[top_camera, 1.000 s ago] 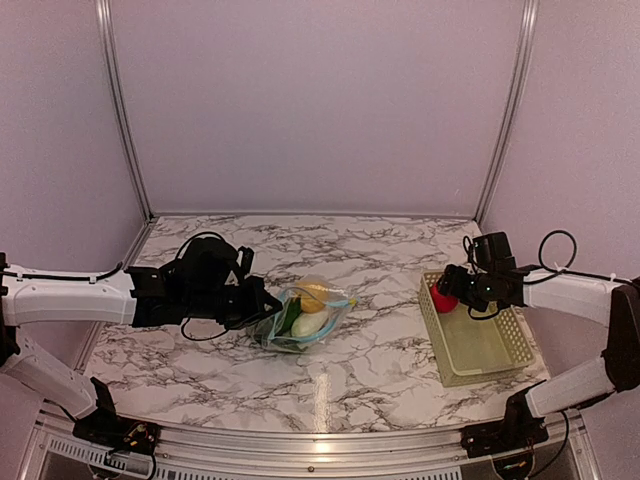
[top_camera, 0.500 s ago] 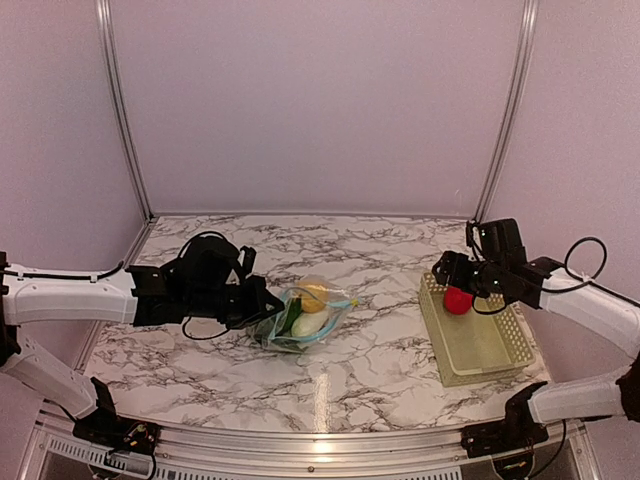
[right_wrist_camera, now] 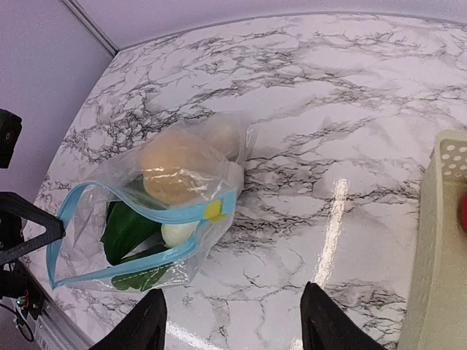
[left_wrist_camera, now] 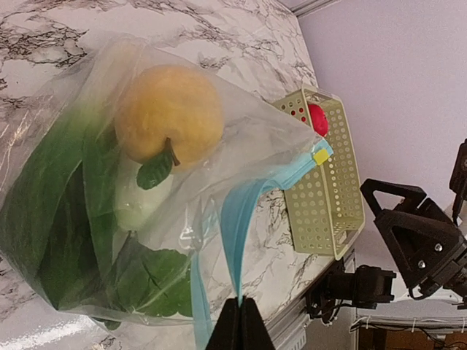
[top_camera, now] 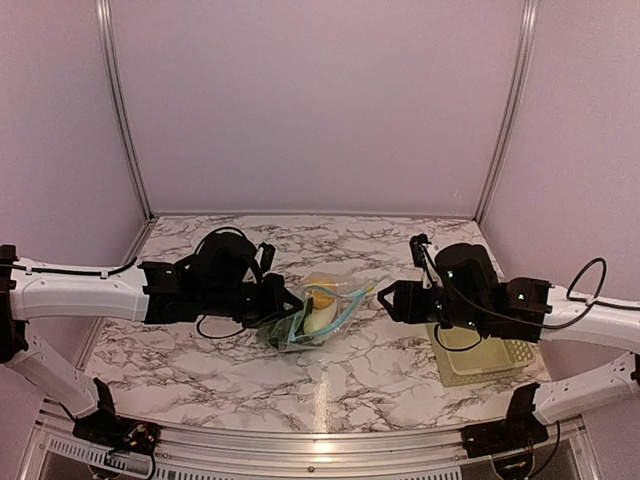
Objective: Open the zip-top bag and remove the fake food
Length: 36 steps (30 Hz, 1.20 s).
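The zip-top bag (top_camera: 325,312) lies mid-table, its mouth pulled open toward the right. My left gripper (top_camera: 292,312) is shut on its light blue zipper strip (left_wrist_camera: 237,219), jaws pinched together in the left wrist view (left_wrist_camera: 239,321). Inside the bag are a yellow-orange fruit (right_wrist_camera: 175,175), a white oblong piece (right_wrist_camera: 179,233) and a green leafy vegetable (right_wrist_camera: 128,226). A yellow slider (right_wrist_camera: 213,210) sits on the strip. My right gripper (top_camera: 383,298) is open and empty, just right of the bag's mouth (right_wrist_camera: 233,292). The red fruit (left_wrist_camera: 315,119) lies in the basket.
The pale yellow-green lattice basket (top_camera: 500,355) stands at the right, mostly under my right arm; it also shows in the left wrist view (left_wrist_camera: 321,182). Bare marble lies between bag and basket (right_wrist_camera: 336,211). Walls close the back and sides.
My right arm let the red fruit go in the basket and swung left to the bag's mouth, now open. My left gripper shifted slightly right, still holding the strip.
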### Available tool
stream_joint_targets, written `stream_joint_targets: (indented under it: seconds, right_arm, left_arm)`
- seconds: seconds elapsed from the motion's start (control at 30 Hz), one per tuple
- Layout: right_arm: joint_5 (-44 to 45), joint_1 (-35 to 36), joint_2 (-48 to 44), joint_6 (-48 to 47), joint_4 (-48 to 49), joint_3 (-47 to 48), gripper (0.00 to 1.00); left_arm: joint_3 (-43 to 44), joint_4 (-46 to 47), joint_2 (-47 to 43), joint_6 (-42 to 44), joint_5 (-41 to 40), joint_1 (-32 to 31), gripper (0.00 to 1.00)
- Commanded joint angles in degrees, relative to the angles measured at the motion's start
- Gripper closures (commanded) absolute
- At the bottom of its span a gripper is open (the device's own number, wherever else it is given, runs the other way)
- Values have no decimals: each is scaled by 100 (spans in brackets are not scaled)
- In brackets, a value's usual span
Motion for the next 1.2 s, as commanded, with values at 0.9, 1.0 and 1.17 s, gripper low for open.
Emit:
stream_joint_targets:
  seconds: [0.9,1.0,1.17]
  right_arm:
    - [1073,849,3503,-417,2744,1173,34]
    - [1147,823,3576,-512,2919,1143,32]
    - [1160,772,3571,-722,3043,1027,32]
  left_arm:
    - [164,597,-211,-380,122,-280,100]
    - [69,543,-296,-353,9,-293,100]
    - [64,57,-490,-51,-438,-293,68]
